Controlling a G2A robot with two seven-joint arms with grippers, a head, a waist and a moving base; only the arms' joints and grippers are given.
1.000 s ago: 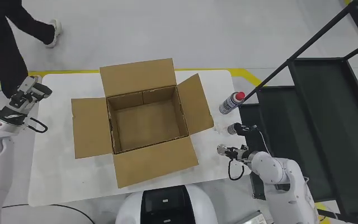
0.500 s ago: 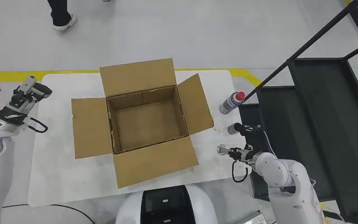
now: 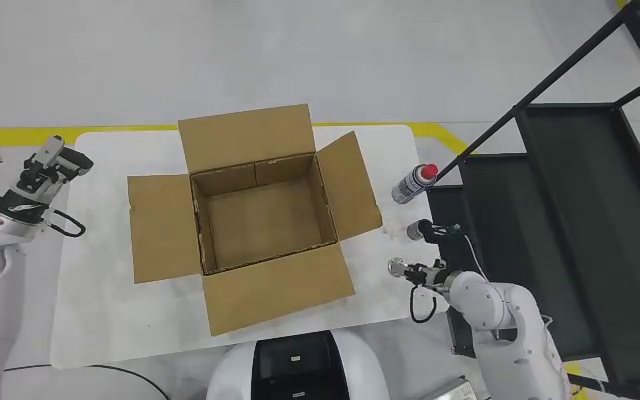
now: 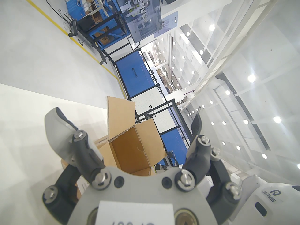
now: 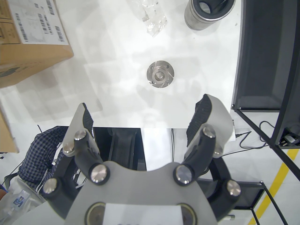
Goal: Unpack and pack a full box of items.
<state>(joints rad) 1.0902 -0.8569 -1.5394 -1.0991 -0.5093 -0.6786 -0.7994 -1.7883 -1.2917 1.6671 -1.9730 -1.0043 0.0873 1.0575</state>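
An open cardboard box (image 3: pixel 262 222) sits mid-table with its flaps spread and nothing inside. Right of it lie a red-capped spray can (image 3: pixel 412 185), a steel cylinder with a black bore (image 3: pixel 418 230) (image 5: pixel 209 3), a small round metal flange (image 3: pixel 397 267) (image 5: pixel 160 74) and a clear plastic bag (image 5: pixel 145 12). My right gripper (image 3: pixel 427 274) (image 5: pixel 143 106) hangs open over the table's near right corner, just short of the flange and holding nothing. My left gripper (image 3: pixel 55 160) (image 4: pixel 127 118) stands open at the table's left edge, away from the box (image 4: pixel 136 146).
A black metal shelf rack (image 3: pixel 560 220) (image 5: pixel 264 47) stands tight against the table's right edge. One box side (image 5: pixel 30 24) carries printed labels and lies left of the flange. The white table (image 3: pixel 100 300) has bare room left of and in front of the box.
The right arm shifted slightly and settled back near where it was. The box, the can and the metal parts stayed put.
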